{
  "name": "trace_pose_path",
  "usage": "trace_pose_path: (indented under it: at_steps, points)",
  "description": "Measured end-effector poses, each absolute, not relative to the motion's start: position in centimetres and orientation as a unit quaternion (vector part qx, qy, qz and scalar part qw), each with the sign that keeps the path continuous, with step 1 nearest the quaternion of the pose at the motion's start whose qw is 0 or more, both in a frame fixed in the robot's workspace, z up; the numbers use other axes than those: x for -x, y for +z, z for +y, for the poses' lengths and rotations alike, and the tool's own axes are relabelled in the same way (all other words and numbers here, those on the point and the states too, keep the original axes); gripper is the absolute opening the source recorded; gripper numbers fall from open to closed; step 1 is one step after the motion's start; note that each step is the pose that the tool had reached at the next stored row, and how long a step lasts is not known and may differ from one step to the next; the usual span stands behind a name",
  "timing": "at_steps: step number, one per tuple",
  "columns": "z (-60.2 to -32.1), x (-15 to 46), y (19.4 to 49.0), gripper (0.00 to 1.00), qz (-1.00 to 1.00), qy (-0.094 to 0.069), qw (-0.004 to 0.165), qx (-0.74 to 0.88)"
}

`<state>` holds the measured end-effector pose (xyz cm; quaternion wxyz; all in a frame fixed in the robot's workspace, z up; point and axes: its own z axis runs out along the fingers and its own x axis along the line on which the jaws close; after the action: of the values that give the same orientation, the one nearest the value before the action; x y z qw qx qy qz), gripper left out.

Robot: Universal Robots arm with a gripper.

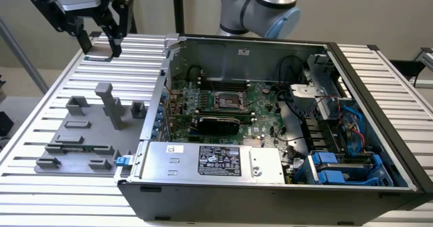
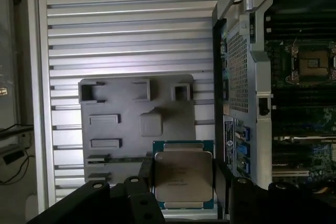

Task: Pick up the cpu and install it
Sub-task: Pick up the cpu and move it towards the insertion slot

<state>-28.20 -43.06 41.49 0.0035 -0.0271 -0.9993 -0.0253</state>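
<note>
Gripped the cpu by two edges in the tool! Hung over the ribbed surface, well apart from the motherboard socket.

My fingers hide part of the cpu rim; its lid print is too blurred to read.

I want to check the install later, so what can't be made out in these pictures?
Exterior view: socket pins, too small; arm, cut off by the top edge; case corner, cut off at the exterior view's right.
Wrist view: cpu print, too small to read; cpu edges, partly behind the end effector.
</note>
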Motion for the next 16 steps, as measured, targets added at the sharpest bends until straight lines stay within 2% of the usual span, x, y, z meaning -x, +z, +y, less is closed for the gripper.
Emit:
trace_pose_path:
  at_steps: [16]
  points:
    - [-42.8, 20.9, 41.5, 0.55, -0.999, -0.027, 0.004, 0.027]
